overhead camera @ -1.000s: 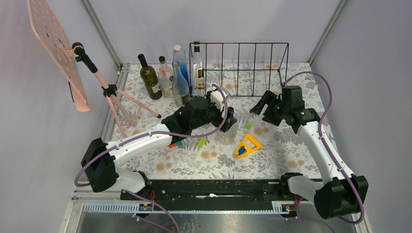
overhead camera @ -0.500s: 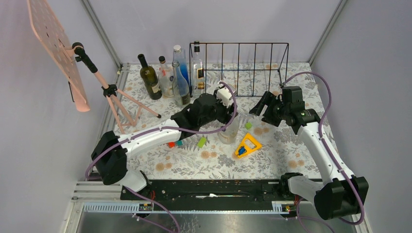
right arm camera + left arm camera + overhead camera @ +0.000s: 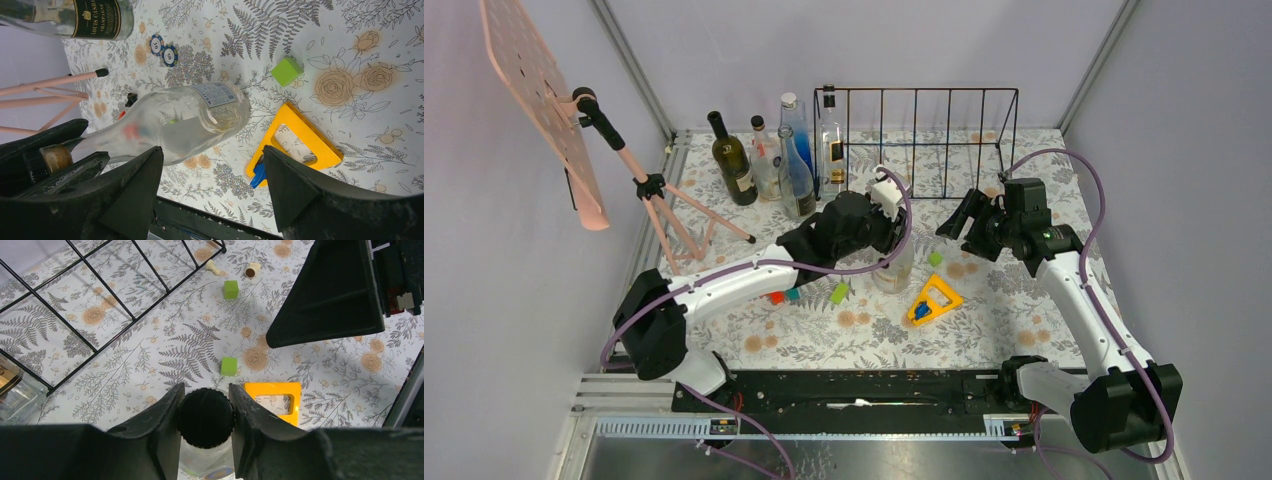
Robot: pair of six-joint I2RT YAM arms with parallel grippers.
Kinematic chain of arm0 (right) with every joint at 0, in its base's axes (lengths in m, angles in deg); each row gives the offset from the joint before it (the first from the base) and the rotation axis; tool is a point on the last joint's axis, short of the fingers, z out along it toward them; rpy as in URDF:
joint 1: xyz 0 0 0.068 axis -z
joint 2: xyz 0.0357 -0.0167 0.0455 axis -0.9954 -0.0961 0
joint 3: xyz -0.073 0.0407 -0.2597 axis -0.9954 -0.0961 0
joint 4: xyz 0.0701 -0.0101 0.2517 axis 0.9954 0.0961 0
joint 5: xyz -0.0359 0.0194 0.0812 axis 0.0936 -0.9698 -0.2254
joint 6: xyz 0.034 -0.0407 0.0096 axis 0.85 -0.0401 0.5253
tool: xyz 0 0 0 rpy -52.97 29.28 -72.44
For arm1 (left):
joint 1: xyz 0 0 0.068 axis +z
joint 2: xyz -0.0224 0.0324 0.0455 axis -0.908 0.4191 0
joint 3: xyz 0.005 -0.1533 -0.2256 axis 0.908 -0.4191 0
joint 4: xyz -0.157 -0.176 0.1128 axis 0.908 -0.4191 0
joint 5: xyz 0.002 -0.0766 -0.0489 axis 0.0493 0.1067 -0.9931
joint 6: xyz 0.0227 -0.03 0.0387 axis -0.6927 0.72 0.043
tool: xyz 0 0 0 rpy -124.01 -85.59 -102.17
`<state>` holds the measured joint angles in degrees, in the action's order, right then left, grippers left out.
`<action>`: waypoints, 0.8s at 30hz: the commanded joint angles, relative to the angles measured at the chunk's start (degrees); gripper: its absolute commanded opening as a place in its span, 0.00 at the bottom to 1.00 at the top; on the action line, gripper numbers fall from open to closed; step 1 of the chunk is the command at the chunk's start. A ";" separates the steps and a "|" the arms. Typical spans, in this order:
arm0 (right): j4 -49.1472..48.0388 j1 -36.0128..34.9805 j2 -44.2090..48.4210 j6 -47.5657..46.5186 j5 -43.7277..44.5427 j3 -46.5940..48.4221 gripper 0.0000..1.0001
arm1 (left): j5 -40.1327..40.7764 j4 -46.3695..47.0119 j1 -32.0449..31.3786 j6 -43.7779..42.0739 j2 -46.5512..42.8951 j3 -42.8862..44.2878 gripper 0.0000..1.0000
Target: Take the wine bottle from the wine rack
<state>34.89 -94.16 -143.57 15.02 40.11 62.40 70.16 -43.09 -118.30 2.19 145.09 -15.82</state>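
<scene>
One clear glass bottle with a black ribbed cap [image 3: 180,125] stands roughly upright on the floral tabletop [image 3: 1024,300], in front of the black wire wine rack [image 3: 924,130] and outside its bays. The left claw [image 3: 205,410] is clamped on the cap from the side, and the bottle's long axis runs straight down from it. The right claw [image 3: 959,215], to the right of the bottle, has its fingers apart and holds nothing. A green cube [image 3: 229,366] and a yellow triangular block [image 3: 934,298] lie near the base. Another clear bottle [image 3: 829,150] appears to occupy the rack's left-end bay.
</scene>
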 commanded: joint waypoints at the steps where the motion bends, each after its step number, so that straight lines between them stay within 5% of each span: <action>1: -0.40 0.42 0.98 -0.59 -1.11 -0.22 0.80 | 1.54 -0.60 0.21 0.76 -1.27 2.77 0.00; 9: -0.39 0.37 0.73 -0.93 -0.65 -1.19 0.80 | 6.68 -1.01 2.46 0.01 -8.41 0.81 0.00; 24: -0.39 0.44 -0.83 -0.90 -1.36 -1.04 0.79 | 4.36 -2.24 23.48 5.34 -21.90 -2.73 0.00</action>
<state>34.87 -94.07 -143.92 14.80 40.09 61.28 73.99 -57.80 -99.75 4.25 129.22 -19.95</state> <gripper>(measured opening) 0.796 0.355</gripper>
